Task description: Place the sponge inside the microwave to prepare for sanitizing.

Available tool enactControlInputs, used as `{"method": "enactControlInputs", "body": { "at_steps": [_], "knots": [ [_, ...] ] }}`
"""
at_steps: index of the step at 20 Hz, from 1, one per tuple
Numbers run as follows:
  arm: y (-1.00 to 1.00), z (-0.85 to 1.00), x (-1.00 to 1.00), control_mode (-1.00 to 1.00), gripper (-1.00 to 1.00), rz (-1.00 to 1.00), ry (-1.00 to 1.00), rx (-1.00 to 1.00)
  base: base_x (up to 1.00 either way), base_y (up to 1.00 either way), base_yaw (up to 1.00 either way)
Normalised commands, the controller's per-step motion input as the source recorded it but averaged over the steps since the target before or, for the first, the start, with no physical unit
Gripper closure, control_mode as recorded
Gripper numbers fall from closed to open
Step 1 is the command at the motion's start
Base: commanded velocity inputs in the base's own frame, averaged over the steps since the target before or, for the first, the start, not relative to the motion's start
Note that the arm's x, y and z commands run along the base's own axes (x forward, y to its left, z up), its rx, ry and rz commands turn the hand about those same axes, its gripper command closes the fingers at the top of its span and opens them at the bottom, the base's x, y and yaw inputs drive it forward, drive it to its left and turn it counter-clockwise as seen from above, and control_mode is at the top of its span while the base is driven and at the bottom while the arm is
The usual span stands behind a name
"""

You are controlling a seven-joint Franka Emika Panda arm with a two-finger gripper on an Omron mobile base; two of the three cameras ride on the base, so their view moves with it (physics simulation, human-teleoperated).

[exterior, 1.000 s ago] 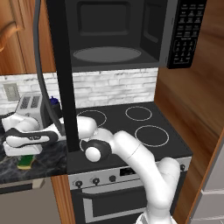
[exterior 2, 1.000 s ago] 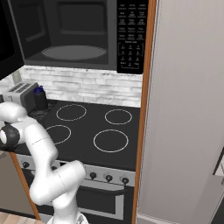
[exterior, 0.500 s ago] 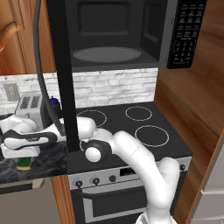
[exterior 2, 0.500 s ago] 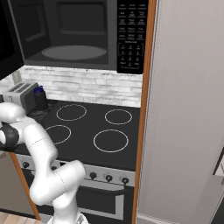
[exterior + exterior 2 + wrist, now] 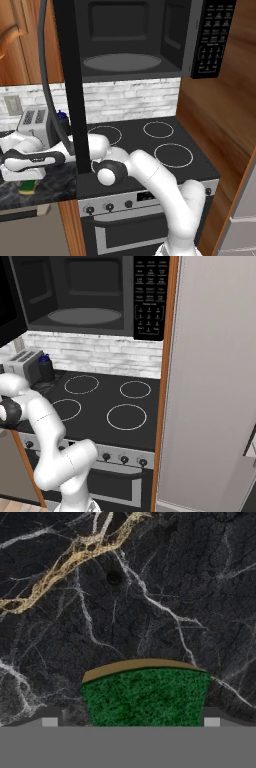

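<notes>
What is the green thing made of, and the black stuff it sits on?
The sponge looks like a rough, speckled green scrub pad over a smooth yellow foam layer. The counter looks like polished black marble, going by its white and gold veins.

1 sponge (image 5: 146,697), 4 burners (image 5: 126,416), 1 toaster (image 5: 35,127)

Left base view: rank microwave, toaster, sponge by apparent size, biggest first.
1. microwave, far the largest, door open.
2. toaster, much smaller, on the counter left of the stove.
3. sponge, smallest; just a green-and-yellow sliver shows under the hand, so its full extent is hidden, but the ranking looks safe.
</notes>
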Motion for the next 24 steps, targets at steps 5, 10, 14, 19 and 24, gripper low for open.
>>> {"method": "enactControlInputs", "body": {
  "at_steps": [5,10,14,19,24],
  "knots": [
    [0.00,-0.79,-0.27,-1.00,-1.00,0.00,0.00,0.00,0.00,0.00,0.00],
    [0.09,-0.35,-0.28,-1.00,1.00,0.00,0.00,0.02,0.00,0.00,0.00],
    [0.08,-0.16,-0.17,-1.00,1.00,0.00,0.00,0.02,0.00,0.00,0.00],
    [0.00,0.00,-0.02,-1.00,1.00,0.00,0.00,0.00,0.00,0.00,0.00],
    [-0.17,0.08,0.00,-1.00,1.00,-0.03,0.00,0.00,0.00,0.00,0.00]
  ]
}}
